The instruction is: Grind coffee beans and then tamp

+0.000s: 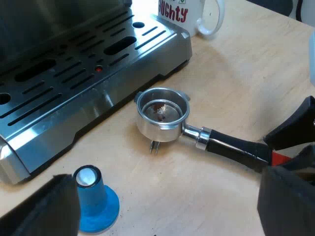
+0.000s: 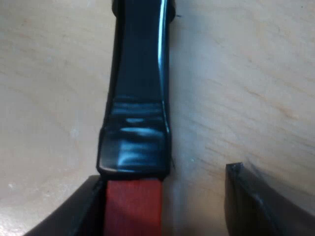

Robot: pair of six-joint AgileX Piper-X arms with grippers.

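The portafilter (image 1: pixel 162 115) lay on the tabletop (image 1: pixel 236 73) by the espresso machine (image 1: pixel 74 98). The right claw (image 2: pixel 165 179) straddled the handle's red end (image 2: pixel 133 206), open, one finger (image 2: pixel 74 216) touching; closing off-centre could probably twist it away. The left claw (image 1: pixel 167 201) hung open.

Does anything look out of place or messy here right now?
Only small things: the metal holder lies loose on the table beside the espresso machine, with brown coffee residue in its otherwise empty basket. The blue tamper and mug stand upright; I see no spill.
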